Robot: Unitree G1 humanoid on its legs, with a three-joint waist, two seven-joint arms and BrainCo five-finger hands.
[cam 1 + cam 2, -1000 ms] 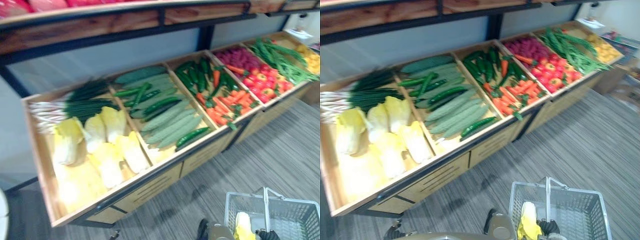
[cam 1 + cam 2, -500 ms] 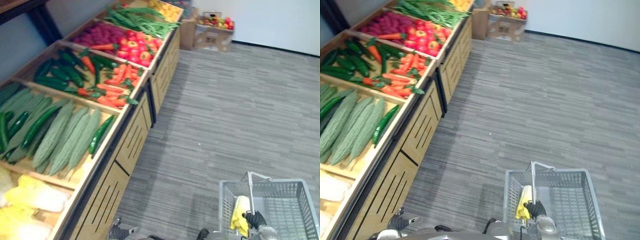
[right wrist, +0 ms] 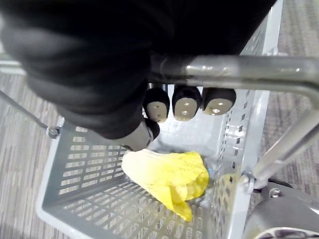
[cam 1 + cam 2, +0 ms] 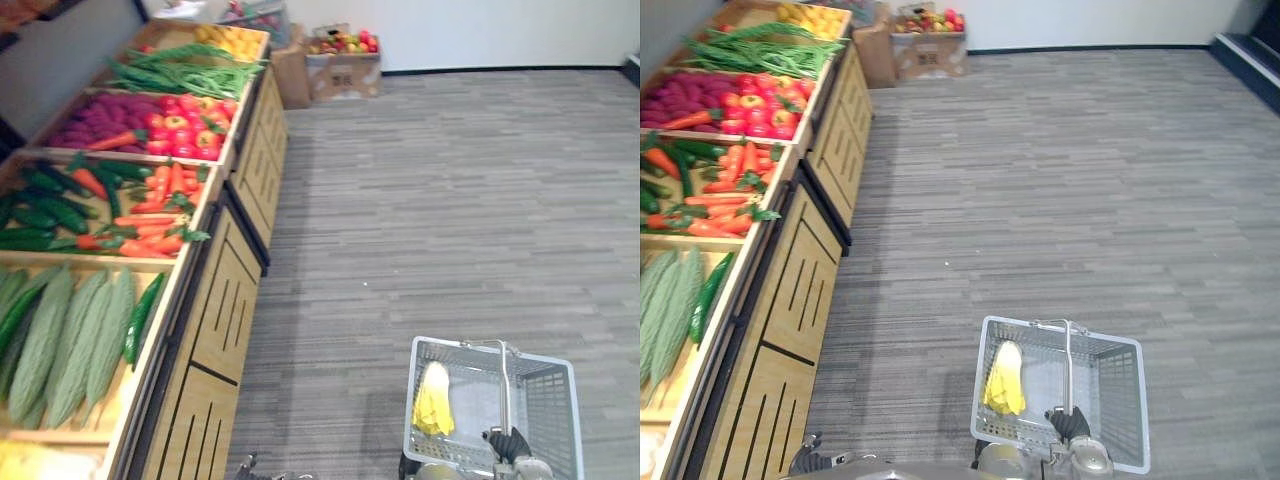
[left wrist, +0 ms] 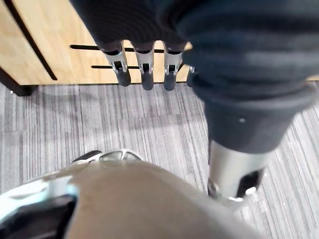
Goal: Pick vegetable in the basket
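Observation:
A grey plastic basket [image 4: 1135, 400] hangs low in front of me over the floor. My right hand [image 4: 1068, 423] is shut on its metal handle [image 3: 259, 67], with the fingers [image 3: 187, 102] curled under the bar. Inside the basket, against its left wall, lies a yellow leafy cabbage [image 4: 433, 400], also seen in the right wrist view [image 3: 167, 174]. My left hand [image 5: 144, 69] hangs beside the wooden stand with straight fingers, holding nothing.
A long wooden produce stand [image 4: 225, 310] runs along my left, holding pale green gourds [image 4: 70, 340], carrots [image 4: 150, 215], red tomatoes [image 4: 190, 125] and green beans [image 4: 170, 70]. A cardboard box of fruit [image 4: 340, 65] sits at the far wall. Grey carpet stretches ahead and right.
The camera has swung to the right, so the stand now sits at the left edge and open floor shows ahead. The basket with the cabbage stays in my right hand.

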